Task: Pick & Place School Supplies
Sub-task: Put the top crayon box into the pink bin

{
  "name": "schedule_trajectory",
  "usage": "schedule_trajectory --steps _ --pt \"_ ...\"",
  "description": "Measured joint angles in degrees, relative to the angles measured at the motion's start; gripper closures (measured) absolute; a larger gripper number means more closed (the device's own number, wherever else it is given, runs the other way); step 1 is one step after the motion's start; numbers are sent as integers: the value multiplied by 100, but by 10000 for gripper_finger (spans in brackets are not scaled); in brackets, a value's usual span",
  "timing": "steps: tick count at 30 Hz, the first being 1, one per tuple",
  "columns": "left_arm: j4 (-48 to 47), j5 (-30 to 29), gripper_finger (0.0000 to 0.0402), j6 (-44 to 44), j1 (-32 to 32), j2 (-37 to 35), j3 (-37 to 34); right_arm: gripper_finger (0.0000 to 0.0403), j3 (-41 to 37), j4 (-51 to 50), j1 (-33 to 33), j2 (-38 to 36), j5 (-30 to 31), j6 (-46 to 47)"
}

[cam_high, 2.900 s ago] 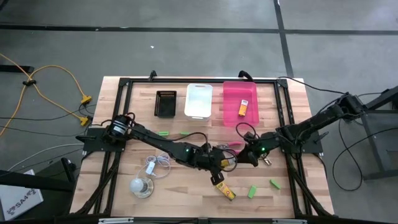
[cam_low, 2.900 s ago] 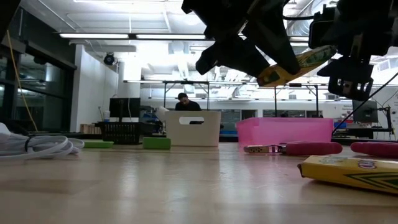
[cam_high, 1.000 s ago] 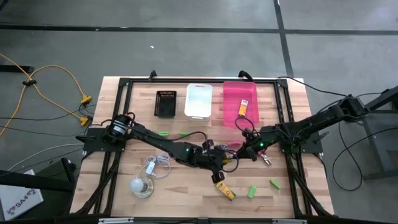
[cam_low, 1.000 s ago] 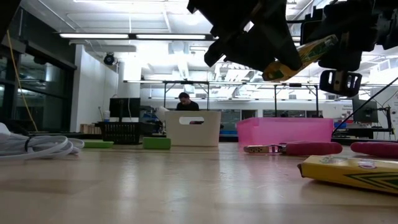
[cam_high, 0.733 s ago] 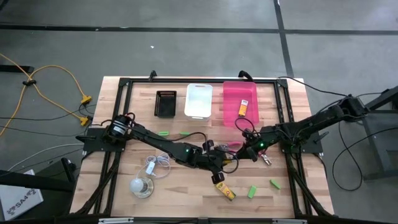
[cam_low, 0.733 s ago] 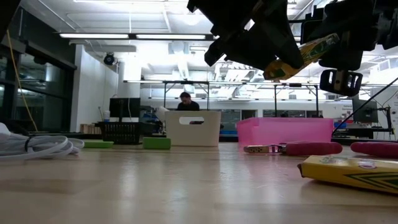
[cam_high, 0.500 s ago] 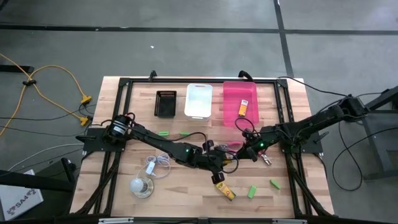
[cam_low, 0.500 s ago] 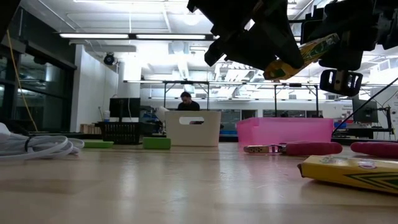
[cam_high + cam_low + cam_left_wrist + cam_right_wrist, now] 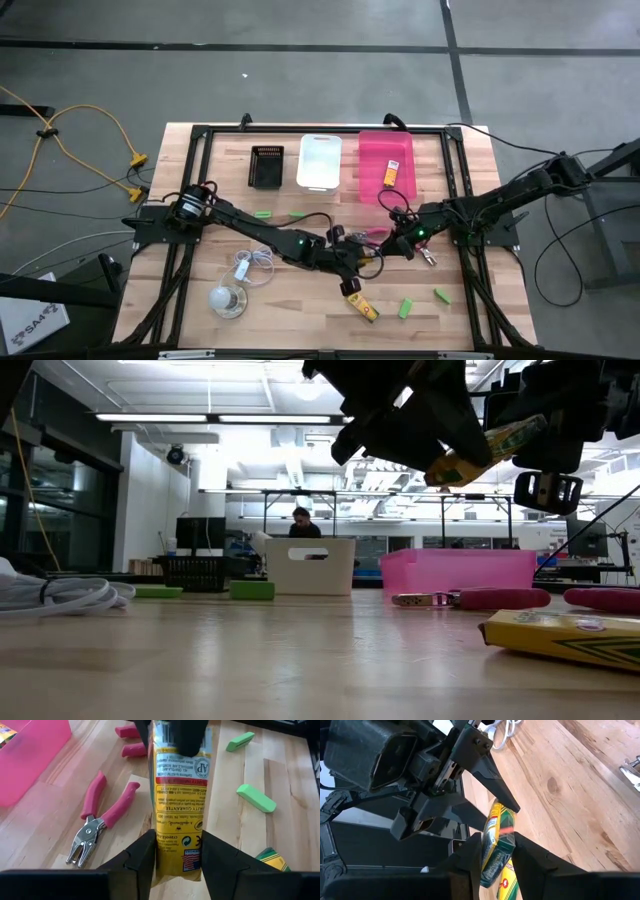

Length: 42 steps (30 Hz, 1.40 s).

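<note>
Near the centre of the high view, above the pale wooden table [image 9: 200, 300], a yellow rectangular crayon packet [image 9: 177, 805] hangs between both grippers. The right gripper [image 9: 495, 847] pinches one end between narrow dark fingers; the left gripper [image 9: 176, 851] flanks the other end — whether it grips or merely brackets, I cannot tell. Below lie pink-handled metal pliers-like scissors [image 9: 97, 812], two bright green blocks [image 9: 256, 798] and another yellow packet [image 9: 565, 632] — lower right.

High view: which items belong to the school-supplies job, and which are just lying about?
Job: crayon packet aloft in right gripper, left gripper at its other end; second packet on table; third packet in pink bin; pink-handled tools; green pieces.
Lying about: white cord; pale disc.
</note>
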Motion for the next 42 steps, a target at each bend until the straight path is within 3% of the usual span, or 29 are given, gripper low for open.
schedule_trajectory --steps 8,34,42 --pt "15 -19 212 16 -1 0 0 324 2 -46 0 2 9 0" --pt "-24 -101 209 59 -15 1 0 333 2 -508 -6 0 55 -115" --pt "-23 -100 209 62 -49 2 0 333 2 -550 -377 0 11 -285"
